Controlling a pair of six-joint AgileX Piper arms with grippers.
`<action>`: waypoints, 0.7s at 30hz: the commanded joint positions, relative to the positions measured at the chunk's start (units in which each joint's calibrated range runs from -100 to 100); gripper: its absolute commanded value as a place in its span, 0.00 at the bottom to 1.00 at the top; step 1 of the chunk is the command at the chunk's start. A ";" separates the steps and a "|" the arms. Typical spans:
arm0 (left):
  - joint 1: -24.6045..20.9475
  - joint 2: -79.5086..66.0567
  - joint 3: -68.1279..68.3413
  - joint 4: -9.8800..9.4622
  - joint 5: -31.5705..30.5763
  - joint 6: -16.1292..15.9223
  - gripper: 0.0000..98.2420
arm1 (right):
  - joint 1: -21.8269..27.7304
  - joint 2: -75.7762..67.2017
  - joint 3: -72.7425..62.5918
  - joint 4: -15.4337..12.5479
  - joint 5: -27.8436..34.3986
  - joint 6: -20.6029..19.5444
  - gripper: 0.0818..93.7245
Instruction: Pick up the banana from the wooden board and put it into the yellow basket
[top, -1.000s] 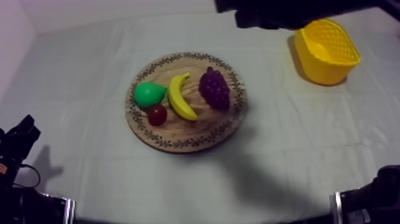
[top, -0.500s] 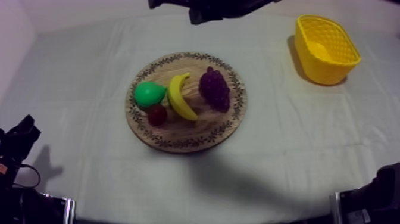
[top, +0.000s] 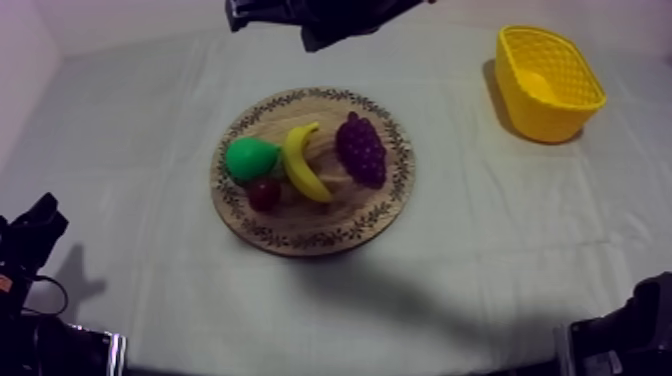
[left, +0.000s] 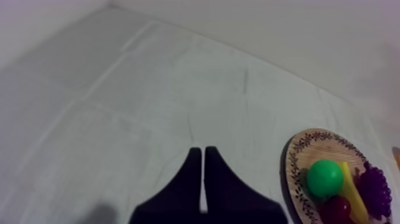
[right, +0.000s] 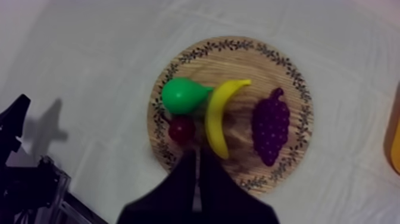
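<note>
Right arm (top: 320, 15) has swung across from beside the yellow basket (top: 560, 115) to above the wooden board (top: 300, 238); right jaws pressed together and empty, poised over the board near one end of the banana (top: 304, 162); banana lies untouched on the board between pear (top: 248, 158) and grapes (top: 361, 148); left jaws pressed together, idle over the counter (top: 500, 250). Assessment: approach under way; right jaws must spread before descending.
</note>
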 joint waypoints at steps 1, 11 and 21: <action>-0.01 -0.05 -0.01 -0.03 -0.01 -0.01 0.00 | -0.03 0.91 -0.49 -0.34 0.75 0.31 0.00; -0.01 -0.05 -0.01 -0.03 -0.01 -0.01 0.00 | 0.26 2.97 -0.88 -1.73 3.60 0.34 0.36; -0.01 -0.05 -0.01 -0.03 -0.01 -0.01 0.00 | 0.31 3.53 -1.04 -2.60 4.66 -0.20 0.73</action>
